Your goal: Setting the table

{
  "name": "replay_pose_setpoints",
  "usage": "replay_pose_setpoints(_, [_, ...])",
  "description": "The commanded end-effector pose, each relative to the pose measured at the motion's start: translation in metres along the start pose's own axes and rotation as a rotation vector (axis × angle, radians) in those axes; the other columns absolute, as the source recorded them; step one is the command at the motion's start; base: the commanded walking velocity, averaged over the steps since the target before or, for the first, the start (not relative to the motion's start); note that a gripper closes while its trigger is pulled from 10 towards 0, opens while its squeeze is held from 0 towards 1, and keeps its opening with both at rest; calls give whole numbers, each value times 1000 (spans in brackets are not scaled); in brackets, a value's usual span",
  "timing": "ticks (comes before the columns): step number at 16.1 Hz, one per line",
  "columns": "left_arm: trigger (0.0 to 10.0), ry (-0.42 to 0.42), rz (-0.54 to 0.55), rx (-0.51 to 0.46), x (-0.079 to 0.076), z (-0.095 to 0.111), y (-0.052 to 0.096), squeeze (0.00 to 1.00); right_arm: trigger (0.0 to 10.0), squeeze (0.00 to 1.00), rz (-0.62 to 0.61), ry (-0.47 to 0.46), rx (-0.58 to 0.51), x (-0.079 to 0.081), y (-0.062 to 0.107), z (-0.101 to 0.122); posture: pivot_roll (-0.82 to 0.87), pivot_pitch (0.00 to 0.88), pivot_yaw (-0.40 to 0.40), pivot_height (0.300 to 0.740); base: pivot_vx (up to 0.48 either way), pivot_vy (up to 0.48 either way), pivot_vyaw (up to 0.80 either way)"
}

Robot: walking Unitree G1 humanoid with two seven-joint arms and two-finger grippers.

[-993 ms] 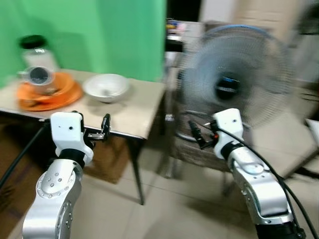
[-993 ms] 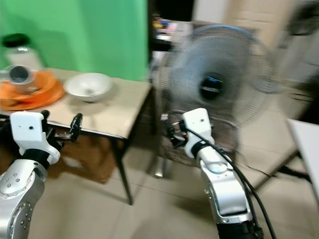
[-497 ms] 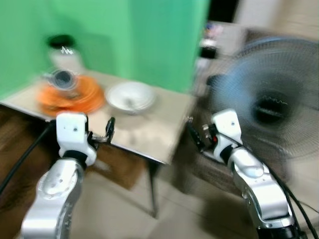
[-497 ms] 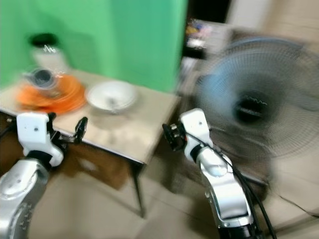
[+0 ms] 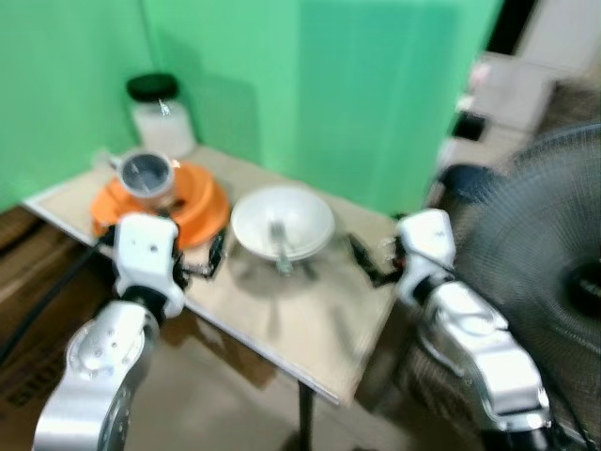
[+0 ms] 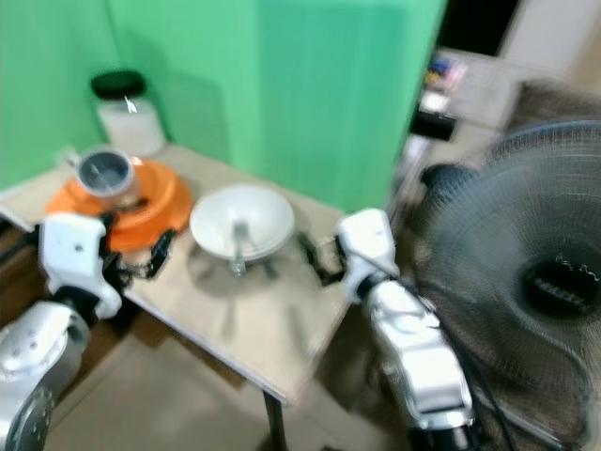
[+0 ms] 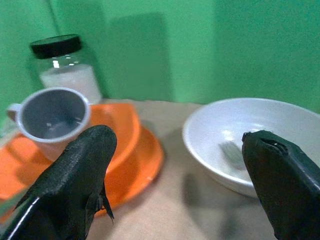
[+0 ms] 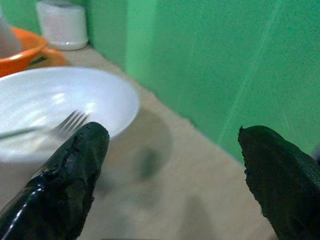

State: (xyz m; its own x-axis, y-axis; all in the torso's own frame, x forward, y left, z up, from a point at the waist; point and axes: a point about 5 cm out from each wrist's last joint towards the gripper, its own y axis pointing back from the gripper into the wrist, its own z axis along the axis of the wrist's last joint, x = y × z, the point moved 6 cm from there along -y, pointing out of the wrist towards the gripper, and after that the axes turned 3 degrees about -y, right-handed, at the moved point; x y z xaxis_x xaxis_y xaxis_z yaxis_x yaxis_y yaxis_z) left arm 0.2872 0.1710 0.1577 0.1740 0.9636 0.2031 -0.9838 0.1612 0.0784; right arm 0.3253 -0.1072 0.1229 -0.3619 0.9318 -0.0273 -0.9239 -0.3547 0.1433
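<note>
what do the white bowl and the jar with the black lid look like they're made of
White bowl: probably glazed ceramic or melamine, judging by its smooth, opaque surface with soft highlights. Jar: clear glass or plastic, since white contents show through; its black lid looks like matte plastic.

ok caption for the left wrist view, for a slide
Open left gripper faces a grey mug in stacked orange dishes and a white bowl.

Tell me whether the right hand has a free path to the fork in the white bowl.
Probably yes. The right hand is open beside the white bowl, and the fork lies uncovered inside, nothing between them.
</note>
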Motion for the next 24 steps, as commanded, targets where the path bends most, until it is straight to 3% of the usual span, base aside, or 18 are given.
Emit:
replay_pose_setpoints(1, [10000,-18,4,1,4,1,3,902,10000,1000,31,5,-38,7,-5,14,160,0,8,740,458,0,0])
replay_pose_setpoints(2, [10000,-33,-25,5,1,1,4,863,10000,0,43,-41,-47,4,-8,23,155,0,7,740,0,0,0])
replay_pose_setpoints(8, [10000,-45,-70,17,-7,-2,11,843,10000,0,127,-77,-61,0,-12,54,162,0,-16,740,0,0,0])
replay_pose_setpoints(11, [10000,-70,-151,49,-16,-8,18,839,10000,0,200,-89,51,9,-16,57,165,0,-23,740,0,0,0])
replay_pose_setpoints(14, [10000,-108,-233,105,-19,-14,27,835,10000,0,159,-131,233,4,-19,46,167,0,-34,740,0,0,0])
replay_pose_setpoints(16, [10000,-130,-306,149,-21,-18,38,788,10000,0,222,-203,341,17,-15,43,168,0,-39,740,0,0,0])
replay_pose_setpoints(18, [10000,-122,-366,178,-23,-18,46,765,10000,0,322,-213,417,41,-11,42,172,0,-45,740,0,0,0])
replay_pose_setpoints(19, [10000,-110,-357,204,-20,-23,45,706,10000,0,344,-205,436,47,-10,41,174,0,-49,740,0,0,0])
replay_pose_setpoints(20, [10000,-112,-345,223,-18,-28,43,675,10000,0,344,-206,439,47,-10,42,174,0,-50,740,0,0,0])
replay_pose_setpoints(21, [10000,-102,-287,267,-9,-44,33,635,10000,0,318,-197,371,41,-15,54,167,0,-48,740,0,0,0])
replay_pose_setpoints(24, [10000,-120,-227,268,-1,-60,13,620,10000,0,272,-132,193,27,-17,78,157,0,-45,740,0,0,0])
